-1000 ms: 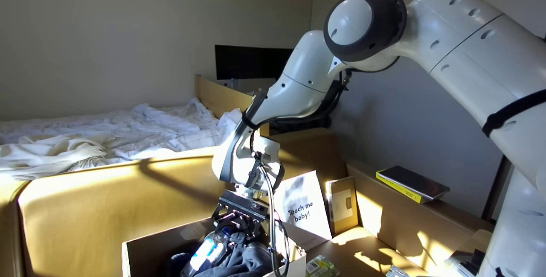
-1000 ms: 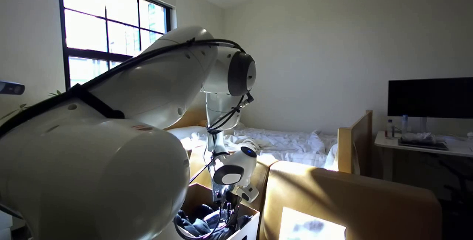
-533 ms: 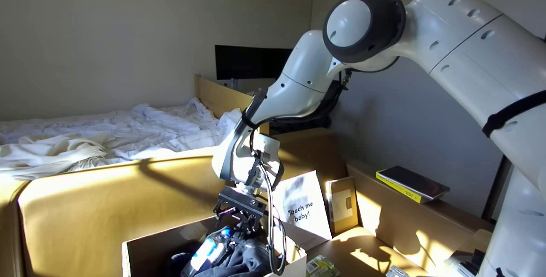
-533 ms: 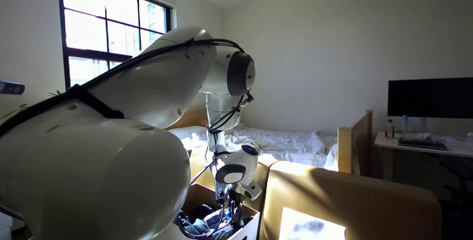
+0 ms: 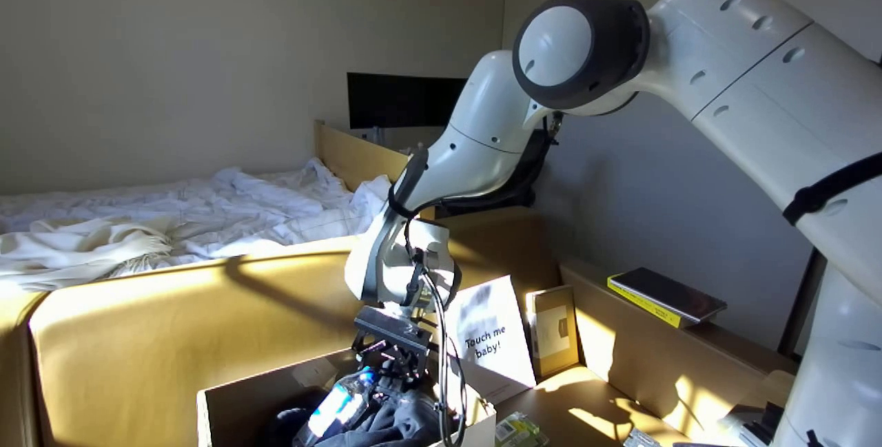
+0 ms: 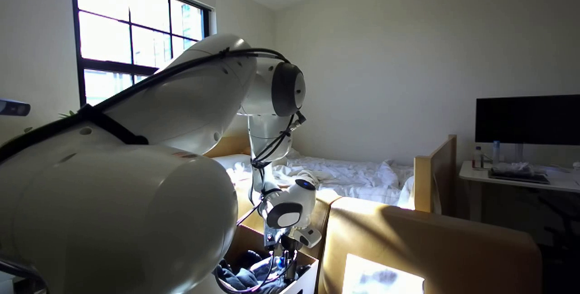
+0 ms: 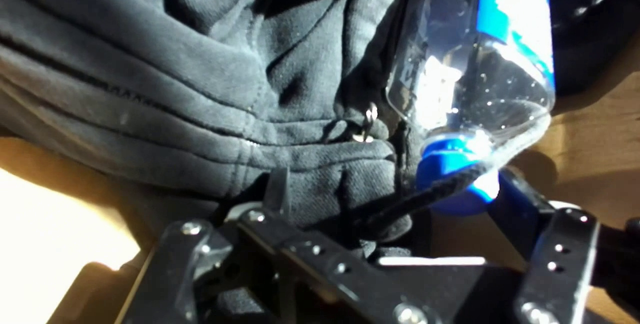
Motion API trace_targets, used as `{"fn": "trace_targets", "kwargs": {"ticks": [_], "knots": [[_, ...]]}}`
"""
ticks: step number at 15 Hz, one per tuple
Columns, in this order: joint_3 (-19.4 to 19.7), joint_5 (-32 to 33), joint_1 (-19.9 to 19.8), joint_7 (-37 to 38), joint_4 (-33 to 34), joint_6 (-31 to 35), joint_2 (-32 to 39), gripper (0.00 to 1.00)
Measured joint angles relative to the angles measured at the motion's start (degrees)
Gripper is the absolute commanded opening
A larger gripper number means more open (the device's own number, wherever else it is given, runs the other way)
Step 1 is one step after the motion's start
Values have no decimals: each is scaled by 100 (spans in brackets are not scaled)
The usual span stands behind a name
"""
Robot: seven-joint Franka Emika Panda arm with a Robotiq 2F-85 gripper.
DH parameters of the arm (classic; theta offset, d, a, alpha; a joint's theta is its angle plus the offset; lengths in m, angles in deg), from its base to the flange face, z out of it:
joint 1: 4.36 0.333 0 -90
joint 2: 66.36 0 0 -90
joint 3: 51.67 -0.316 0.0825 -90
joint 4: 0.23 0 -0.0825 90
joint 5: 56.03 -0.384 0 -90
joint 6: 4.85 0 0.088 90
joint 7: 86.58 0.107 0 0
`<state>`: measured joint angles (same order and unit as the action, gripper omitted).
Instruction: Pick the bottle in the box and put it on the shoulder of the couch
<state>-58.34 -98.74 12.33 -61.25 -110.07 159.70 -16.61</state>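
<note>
One bottle [image 7: 470,64] in the box [image 5: 248,399], cap [image 7: 442,164] toward the parted gripper [image 7: 392,179]

See-through, with a blue-and-white label, the bottle lies tilted on dark cloth [image 7: 310,69] inside the box, its cap end the higher. In the wrist view the blue cap shows between the two spread fingers [image 7: 522,214], just beside one of them; whether they touch, I cannot tell. The gripper is released, its fingers wide apart. A dark cord [image 7: 450,184] crosses in front of the cap.

Around this, the cardboard box stands before the tan back of the couch [image 5: 172,323]. Just beside the box, a white card [image 5: 486,340] reading "Touch me baby!" leans on the couch, a picture frame [image 5: 553,330] next to it. Behind the couch is a bed [image 5: 172,199] with rumpled white sheets; beyond, in both exterior views, a dark monitor [image 6: 525,119].
</note>
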Motion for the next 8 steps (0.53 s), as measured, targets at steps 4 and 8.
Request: {"fn": "trace_targets", "kwargs": {"ticks": [4, 8], "knots": [[497, 428, 631, 699, -53, 250, 9, 100], [321, 788, 650, 904, 42, -138, 133, 100]]}}
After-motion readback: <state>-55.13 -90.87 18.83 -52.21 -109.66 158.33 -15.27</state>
